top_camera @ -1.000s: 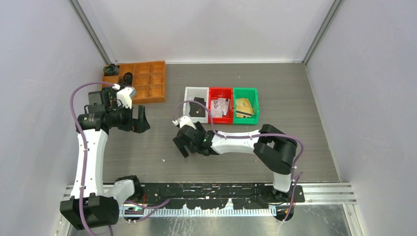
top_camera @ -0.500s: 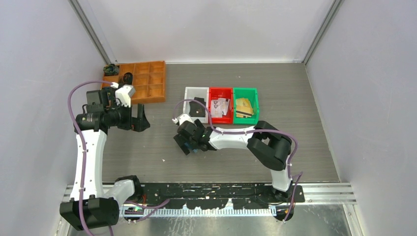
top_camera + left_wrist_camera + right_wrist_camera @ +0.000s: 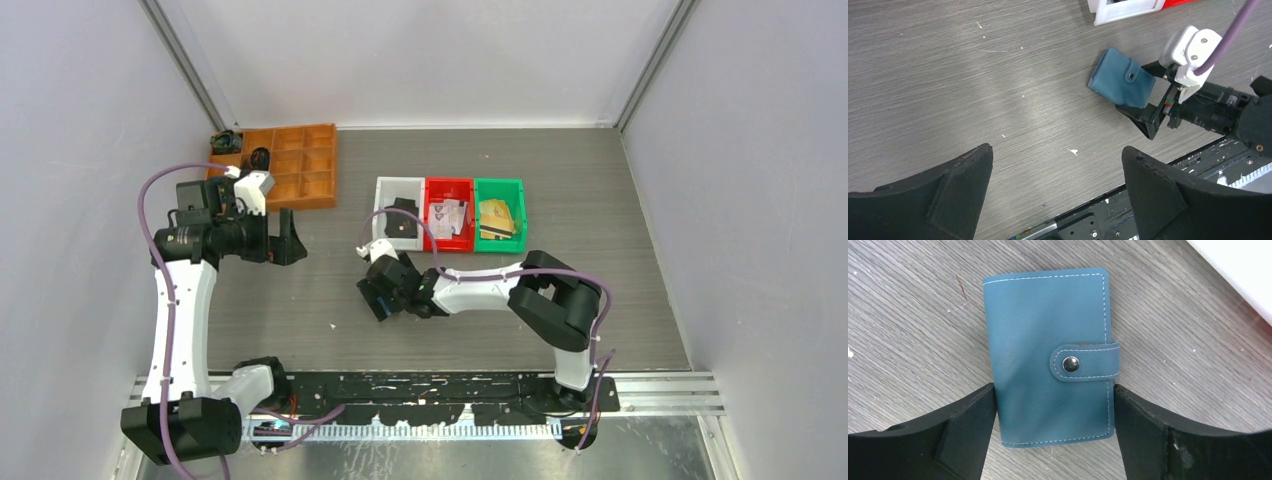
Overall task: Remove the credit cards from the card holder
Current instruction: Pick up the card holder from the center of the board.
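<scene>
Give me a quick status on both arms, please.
Left pincer open, empty. Right pincer flanking card holder, grip unconfirmed. Holder snapped shut. Nothing blocking.

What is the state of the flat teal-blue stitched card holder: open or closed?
Closed. The teal-blue card holder lies folded, its tab fastened by the metal snap.

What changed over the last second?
The right hand settled over the card holder and began closing. Its fingers now flank the holder's long sides; contact is unclear. The holder stays flat on the table, snapped shut. The left hand stayed open and barely moved. The bins are unchanged.
</scene>
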Controlling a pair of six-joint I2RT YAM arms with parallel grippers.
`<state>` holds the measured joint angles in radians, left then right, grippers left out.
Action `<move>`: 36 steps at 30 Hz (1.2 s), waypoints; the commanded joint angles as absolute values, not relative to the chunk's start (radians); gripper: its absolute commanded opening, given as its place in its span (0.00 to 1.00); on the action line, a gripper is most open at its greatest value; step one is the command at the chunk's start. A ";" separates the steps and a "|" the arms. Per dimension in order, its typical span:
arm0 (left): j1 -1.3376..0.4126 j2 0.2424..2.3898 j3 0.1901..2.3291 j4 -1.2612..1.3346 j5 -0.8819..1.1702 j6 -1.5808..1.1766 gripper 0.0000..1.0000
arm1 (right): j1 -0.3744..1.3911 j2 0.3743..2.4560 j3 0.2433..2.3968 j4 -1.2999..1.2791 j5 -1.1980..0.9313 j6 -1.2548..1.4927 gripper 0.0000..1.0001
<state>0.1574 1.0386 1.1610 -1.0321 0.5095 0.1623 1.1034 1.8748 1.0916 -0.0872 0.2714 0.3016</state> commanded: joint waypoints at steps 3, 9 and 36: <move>0.163 1.070 1.213 -1.025 0.525 0.104 1.00 | 1.135 1.806 1.053 -0.081 0.396 0.339 0.80; 0.162 1.072 1.185 -1.019 0.565 0.050 1.00 | 1.151 1.727 1.063 -0.052 0.411 0.344 0.75; 0.163 1.037 1.096 -0.722 0.887 -0.611 0.97 | 1.185 1.479 1.282 0.060 0.341 0.449 0.71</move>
<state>0.1577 1.0821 1.1049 -0.8261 0.8104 -0.5095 1.1763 1.4914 1.1965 -0.0093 0.3653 0.4286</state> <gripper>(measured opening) 0.982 0.714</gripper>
